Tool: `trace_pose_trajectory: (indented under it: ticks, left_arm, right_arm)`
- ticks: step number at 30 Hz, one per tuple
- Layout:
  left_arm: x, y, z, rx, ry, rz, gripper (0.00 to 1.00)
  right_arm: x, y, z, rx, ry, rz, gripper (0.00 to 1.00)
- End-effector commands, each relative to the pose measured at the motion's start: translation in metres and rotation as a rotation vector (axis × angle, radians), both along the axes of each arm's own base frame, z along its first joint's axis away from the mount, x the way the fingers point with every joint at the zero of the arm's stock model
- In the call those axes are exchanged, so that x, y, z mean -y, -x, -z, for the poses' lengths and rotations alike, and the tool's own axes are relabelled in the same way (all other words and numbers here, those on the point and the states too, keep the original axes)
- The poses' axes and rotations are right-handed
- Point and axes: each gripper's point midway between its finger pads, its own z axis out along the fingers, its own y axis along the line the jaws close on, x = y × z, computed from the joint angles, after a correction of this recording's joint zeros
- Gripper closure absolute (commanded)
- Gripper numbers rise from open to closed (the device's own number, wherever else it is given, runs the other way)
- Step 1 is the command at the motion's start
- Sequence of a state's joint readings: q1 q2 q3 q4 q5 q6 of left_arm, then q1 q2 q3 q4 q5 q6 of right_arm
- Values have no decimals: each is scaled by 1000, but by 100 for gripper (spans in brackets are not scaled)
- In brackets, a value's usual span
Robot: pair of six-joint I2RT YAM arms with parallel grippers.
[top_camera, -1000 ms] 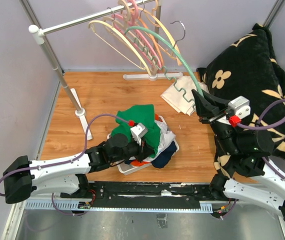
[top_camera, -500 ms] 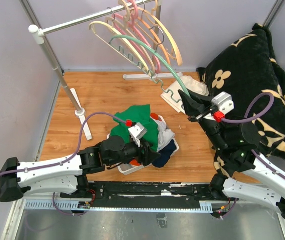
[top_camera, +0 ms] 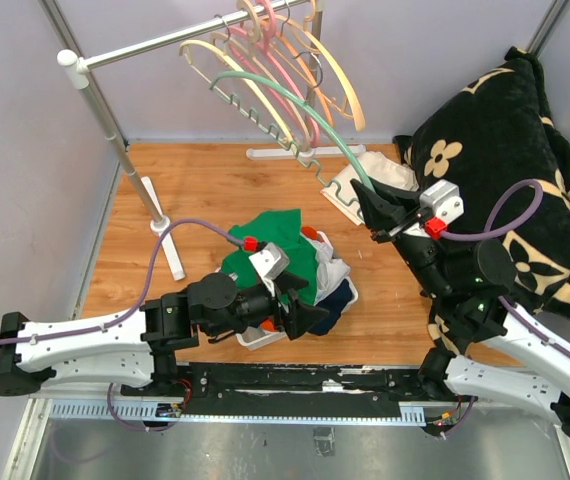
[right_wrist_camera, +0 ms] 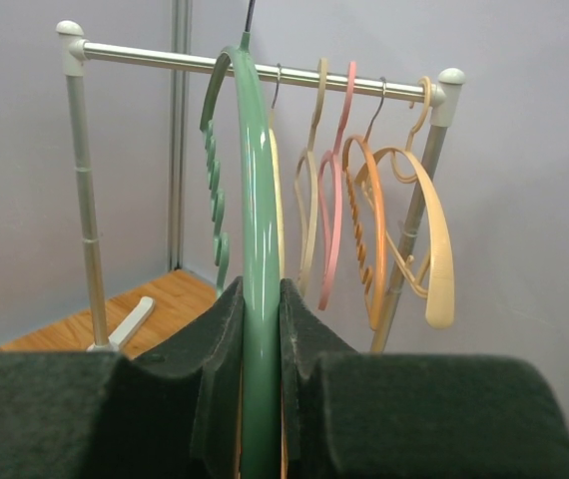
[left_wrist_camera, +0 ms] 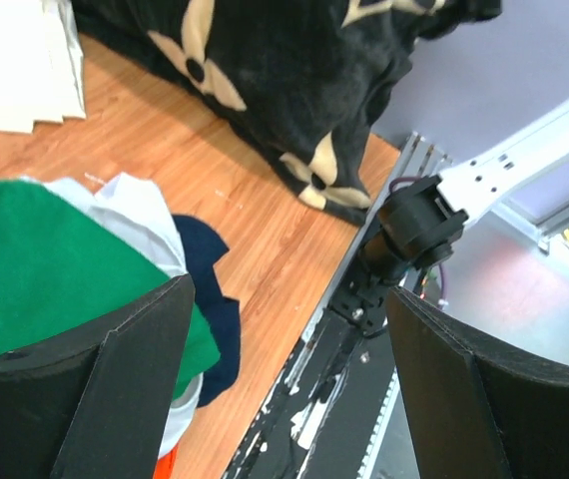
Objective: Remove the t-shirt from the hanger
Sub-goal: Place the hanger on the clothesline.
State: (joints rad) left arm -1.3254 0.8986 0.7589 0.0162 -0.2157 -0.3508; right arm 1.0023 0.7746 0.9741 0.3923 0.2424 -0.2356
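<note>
Evidently the shirt is already off. The green t-shirt [top_camera: 275,242] lies crumpled on top of a heap of clothes in a white bin [top_camera: 249,340], near the middle of the surface's near edge, with a navy garment [top_camera: 331,308] spilling over the bin's right side. The left claw [top_camera: 305,311] hangs just over that heap, spread wide and empty. The wrist view shows nothing between its pads, only the green cloth below and to the left. My reading is that it sits here because this is the drop spot for freed clothing. The right claw [right_wrist_camera: 262,329] is clenched on the lower arm of the green hanger [right_wrist_camera: 255,180], which is bare. It holds the hanger upright and edge-on to its own camera, with the hook raised toward the rail [top_camera: 165,40] that runs above the far-left part of the surface. Gripping low on one arm probably leaves the hook free to catch the rail. Whether the hook is already seated on the rail I cannot tell. Other hangers [top_camera: 287,48] in cream, pink and orange crowd the same rail. A black flowered cushion [top_camera: 505,130] is banked against the right edge, and a folded white cloth [top_camera: 357,178] lies beside it toward the far edge. The removal looks done, and what remains seems to be parking the hanger.
</note>
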Motion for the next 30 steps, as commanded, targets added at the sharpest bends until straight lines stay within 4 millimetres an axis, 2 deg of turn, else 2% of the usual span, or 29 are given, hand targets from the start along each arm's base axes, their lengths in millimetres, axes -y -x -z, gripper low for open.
trace_pose_trajectory:
  ticks: [1,7,10,12,13,14,18,21,25,30]
  left_arm:
    - [-12,-4,-42,56,79,-60,17]
    - [-39,-18,-61,92,134,-172,17]
    - [-63,-33,-67,101,163,-294,16]
    - [-82,-44,-67,100,177,-394,11]
    - [-92,-49,-67,103,183,-439,4]
    - [-100,-53,-67,106,182,-480,1]
    - [-123,-66,-66,129,144,-604,0]
    - [-130,-70,-70,144,132,-641,0]
    - [-134,-69,-72,151,135,-639,0]
    - [-138,-66,-73,146,146,-625,0]
  right_arm:
    - [14,4,-37,54,-101,5,99]
    - [4,-5,-35,35,-82,14,99]
    - [-4,-13,-35,19,-77,25,99]
    - [-9,-21,-36,-4,-91,41,99]
    - [-13,-26,-37,-10,-91,48,99]
    - [-18,-29,-39,-13,-91,50,99]
    - [-46,-49,-46,-26,-74,55,99]
    - [-74,-67,-43,-32,-43,53,99]
    - [-101,-84,-45,-31,-34,42,99]
    - [-121,-102,-47,-39,-41,41,99]
